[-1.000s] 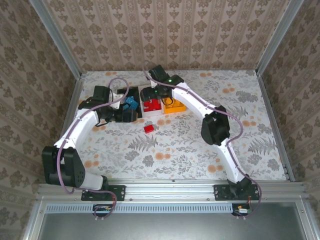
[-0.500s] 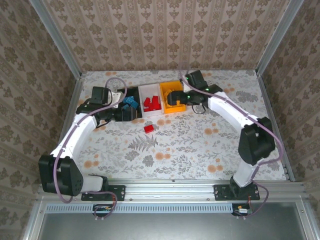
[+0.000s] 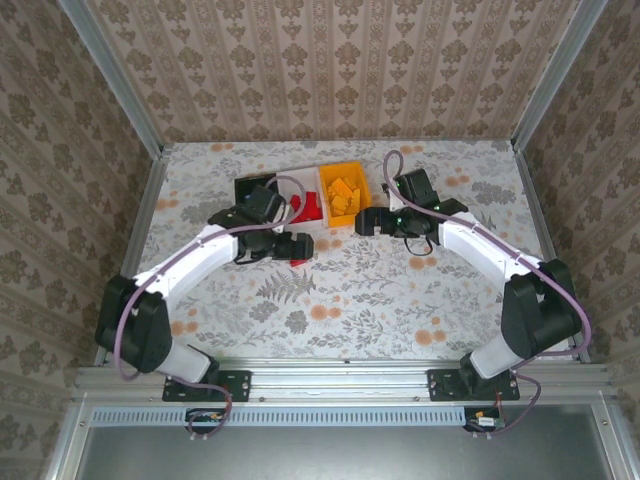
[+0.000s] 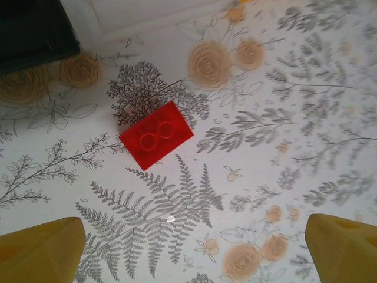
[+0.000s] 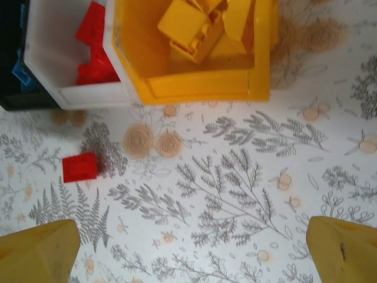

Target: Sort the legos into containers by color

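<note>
While the left arm crosses its near half, black bin (image 3: 249,185) sits leftmost of three joined in a row at the table's (image 3: 400,290) far middle. A blue brick (image 5: 21,69) lies inside it. Left gripper (image 4: 192,236) hangs just in front of that row, fingers (image 4: 38,250) spread wide, nothing between them. Directly below it, one red brick (image 4: 156,134) lies loose on the table, studs down, near the black and white bins but touching neither. White bin (image 5: 65,88) comes next, with red bricks (image 5: 93,56) inside. Orange bin (image 5: 194,88) is last, its wall against the white one, with orange bricks (image 5: 188,29) piled in it. Right gripper (image 5: 191,236) hovers over bare table just in front of the orange bin, fingers likewise spread and empty.
</note>
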